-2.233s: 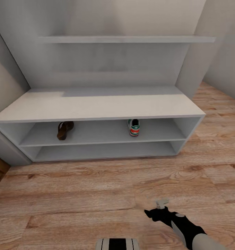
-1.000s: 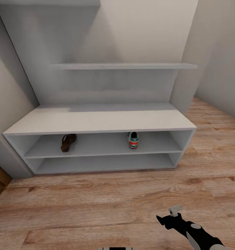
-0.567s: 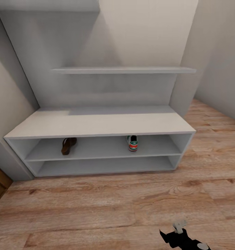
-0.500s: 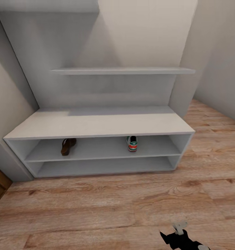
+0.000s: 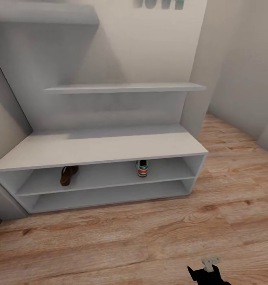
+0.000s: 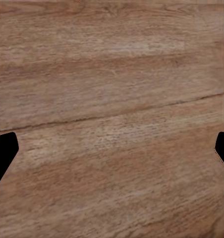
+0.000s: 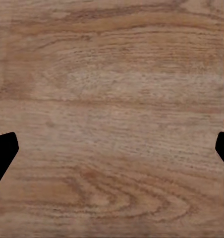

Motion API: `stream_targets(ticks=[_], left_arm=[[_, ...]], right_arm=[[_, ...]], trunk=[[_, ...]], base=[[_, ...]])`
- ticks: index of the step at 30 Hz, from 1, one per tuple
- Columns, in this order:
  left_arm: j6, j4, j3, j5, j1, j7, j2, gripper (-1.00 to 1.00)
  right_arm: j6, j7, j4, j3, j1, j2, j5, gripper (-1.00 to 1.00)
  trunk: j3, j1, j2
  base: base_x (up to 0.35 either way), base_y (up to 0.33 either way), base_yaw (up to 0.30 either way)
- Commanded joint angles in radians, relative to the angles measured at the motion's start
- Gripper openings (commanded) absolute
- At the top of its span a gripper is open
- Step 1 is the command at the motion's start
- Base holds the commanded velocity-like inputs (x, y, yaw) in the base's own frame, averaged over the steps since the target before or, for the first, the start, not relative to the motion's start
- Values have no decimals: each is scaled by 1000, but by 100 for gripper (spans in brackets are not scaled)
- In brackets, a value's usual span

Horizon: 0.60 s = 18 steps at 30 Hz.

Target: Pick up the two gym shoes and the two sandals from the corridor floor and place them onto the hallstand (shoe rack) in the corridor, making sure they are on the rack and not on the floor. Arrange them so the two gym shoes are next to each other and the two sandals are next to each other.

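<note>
Both pincers, right pincer (image 7: pixel 112 148) and left pincer (image 6: pixel 112 148), hang wide apart with nothing in them over the corridor floor (image 5: pixel 110 245) (free for the next pickup, I'd guess). One sandal (image 5: pixel 68 175) and one gym shoe (image 5: pixel 142 168) sit well apart on the hallstand (image 5: pixel 98 148) upper shelf, probably leaving room for their partners.

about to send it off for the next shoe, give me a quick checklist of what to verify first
1. Left end effector open and empty: ok, fingers wide apart over bare floor.
2. Right end effector open and empty: ok.
3. Sandal on the hallstand, upper shelf row: ok.
4. Gym shoe on the same row: ok.
5. Pairs side by side: not ok, one of each shows, set well apart.
6. Remaining shoes located: cannot tell, none on the visible corridor floor.
</note>
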Motion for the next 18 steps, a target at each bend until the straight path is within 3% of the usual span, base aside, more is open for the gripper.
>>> stream_targets(ticks=[1,11,18], left_arm=[[2,1,3,7,0,-8,0,100],[2,1,4,7,0,-3,-1,100],[2,1,4,7,0,-1,-2,100]], right_arm=[[-3,2,2,7,-1,0,-8,100],[-10,-16,34,2,0,1,-16,100],[-10,-18,44,-23,0,2,-74,100]], trunk=[[4,-4,7],[45,-42,77],[71,-65,119]], base=[[0,0,-188],[0,0,-193],[0,0,-204]])
